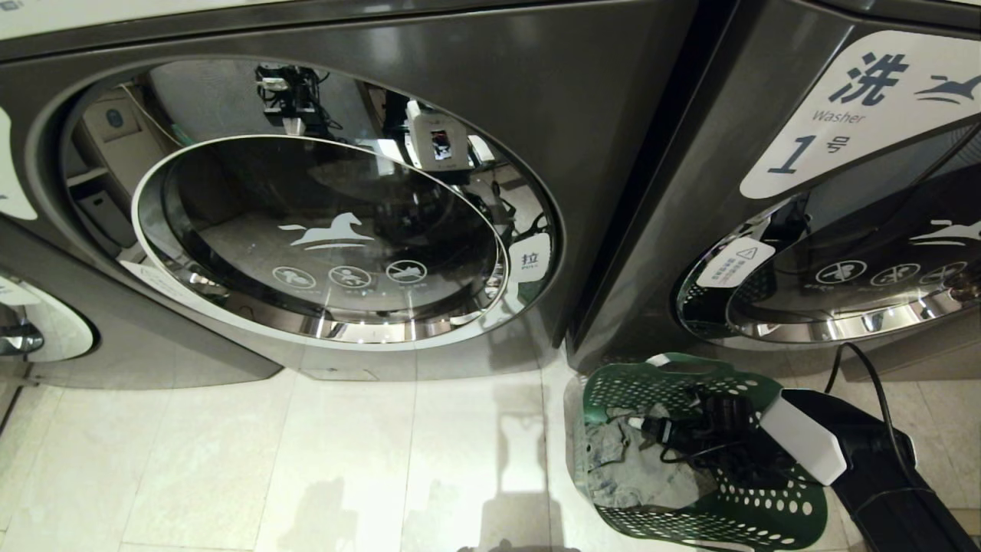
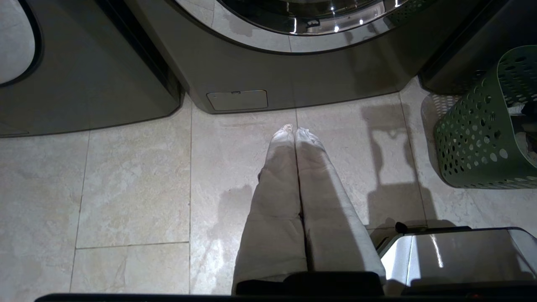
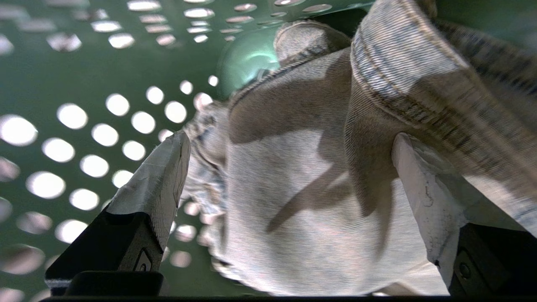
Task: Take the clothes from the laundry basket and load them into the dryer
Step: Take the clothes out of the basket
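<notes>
Glossy tiles (image 1: 230, 460); perforated basket (image 1: 766, 514) holds seamed denim (image 1: 628, 468).

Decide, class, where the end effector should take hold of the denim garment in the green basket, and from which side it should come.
Grip the thick stitched hem fold of the denim garment: it stands up as a ridge, easier to pinch than the flat cloth. Come from above through the laundry basket's open top, since its walls close every side. The right end effector is already inside, open, straddling the cloth.

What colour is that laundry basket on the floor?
The laundry basket is green plastic with round holes in its walls, clearest in the left wrist view.
</notes>
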Controlling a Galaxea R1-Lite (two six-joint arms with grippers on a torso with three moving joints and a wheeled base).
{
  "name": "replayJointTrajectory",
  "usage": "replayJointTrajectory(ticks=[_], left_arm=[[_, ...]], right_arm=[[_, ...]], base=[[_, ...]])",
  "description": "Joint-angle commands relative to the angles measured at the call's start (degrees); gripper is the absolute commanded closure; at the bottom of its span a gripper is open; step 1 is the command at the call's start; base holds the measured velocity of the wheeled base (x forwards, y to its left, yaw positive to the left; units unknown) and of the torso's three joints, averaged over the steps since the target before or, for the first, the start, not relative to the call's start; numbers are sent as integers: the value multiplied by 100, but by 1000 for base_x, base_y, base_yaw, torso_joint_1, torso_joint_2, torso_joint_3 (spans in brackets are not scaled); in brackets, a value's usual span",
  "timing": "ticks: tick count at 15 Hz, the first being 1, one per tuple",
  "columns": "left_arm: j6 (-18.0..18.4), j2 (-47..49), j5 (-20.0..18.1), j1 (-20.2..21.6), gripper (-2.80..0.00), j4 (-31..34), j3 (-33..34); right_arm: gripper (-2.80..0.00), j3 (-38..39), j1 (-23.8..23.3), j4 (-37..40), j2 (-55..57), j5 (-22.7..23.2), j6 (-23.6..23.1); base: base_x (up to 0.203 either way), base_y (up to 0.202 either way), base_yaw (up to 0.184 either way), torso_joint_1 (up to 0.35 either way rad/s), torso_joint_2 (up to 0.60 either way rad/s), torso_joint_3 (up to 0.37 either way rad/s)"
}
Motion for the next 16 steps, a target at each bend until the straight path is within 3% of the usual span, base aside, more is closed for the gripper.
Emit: replayJointTrajectory(ticks=[1, 6, 10, 12, 15, 16], left_arm=[[-2, -2, 0, 1, 0, 0, 0], [7, -2, 0, 1, 0, 0, 0], [7, -2, 0, 1, 0, 0, 0], [-2, -2, 0, 1, 0, 0, 0], [4, -2, 0, 1, 0, 0, 0], [7, -2, 0, 1, 0, 0, 0]], right_arm=[[-280, -15, 9, -32, -6, 67, 234], [-280, -28, 35, -133, -33, 402, 821], [-280, -27, 43, -430, -33, 798, 738], [-280, -21, 38, -239, -33, 669, 118], [-280, 76, 5, 683, -33, -78, -1894], [-280, 148, -9, 890, -33, -293, -2244]], base=[[0, 0, 0, 0, 0, 0], [0, 0, 0, 0, 0, 0], [0, 0, 0, 0, 0, 0], [0, 0, 0, 0, 0, 0], [0, 0, 0, 0, 0, 0], [0, 0, 0, 0, 0, 0]])
